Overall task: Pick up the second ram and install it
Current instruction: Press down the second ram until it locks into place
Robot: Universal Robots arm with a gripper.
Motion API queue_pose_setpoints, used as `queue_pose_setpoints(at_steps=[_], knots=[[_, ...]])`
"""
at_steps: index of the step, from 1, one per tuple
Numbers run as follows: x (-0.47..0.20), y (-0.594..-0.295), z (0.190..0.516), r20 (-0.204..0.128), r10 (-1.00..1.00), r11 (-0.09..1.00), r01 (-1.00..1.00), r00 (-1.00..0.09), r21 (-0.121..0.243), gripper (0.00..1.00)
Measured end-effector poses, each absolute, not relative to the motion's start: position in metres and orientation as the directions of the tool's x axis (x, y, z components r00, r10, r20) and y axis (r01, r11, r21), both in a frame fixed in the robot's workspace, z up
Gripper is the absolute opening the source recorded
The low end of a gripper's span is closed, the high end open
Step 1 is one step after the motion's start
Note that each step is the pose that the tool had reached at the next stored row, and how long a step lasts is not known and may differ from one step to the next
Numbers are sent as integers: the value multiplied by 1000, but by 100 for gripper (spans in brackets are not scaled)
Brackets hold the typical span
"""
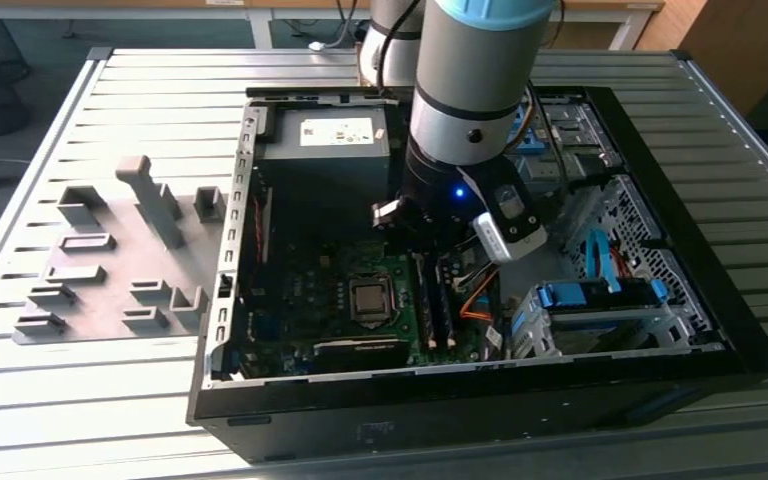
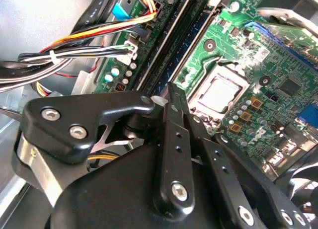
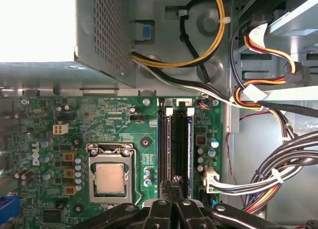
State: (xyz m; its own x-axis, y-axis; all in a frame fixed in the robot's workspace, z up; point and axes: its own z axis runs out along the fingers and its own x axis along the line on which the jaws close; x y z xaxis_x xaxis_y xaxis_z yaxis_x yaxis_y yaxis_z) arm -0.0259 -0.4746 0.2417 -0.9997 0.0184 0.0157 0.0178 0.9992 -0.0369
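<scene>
So the claw [image 3: 174, 181] looks pinched shut, holding nothing, with its tips over the upright ram [image 2: 198, 42], on the exterior view's right of the CPU [image 1: 371, 298]. It's light, stiff and fragile, I'd guess, so grip the long edges, not the chips.

Workshop, slatted metal bench [image 1: 117, 100], open computer case [image 1: 704, 330]

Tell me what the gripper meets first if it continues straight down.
Probably the RAM slots on the motherboard: the gripper hovers directly over them, though depth is unclear.
</scene>
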Motion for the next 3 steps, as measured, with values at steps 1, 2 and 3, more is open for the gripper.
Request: queue_pose_setpoints(at_steps=[1, 2, 3], knots=[[-26, -475, 242, 16, 18, 999, 18, -1000, -37, 11], [-26, -475, 242, 16, 18, 999, 18, -1000, -37, 11], [-26, -475, 242, 16, 18, 999, 18, -1000, -37, 11]])
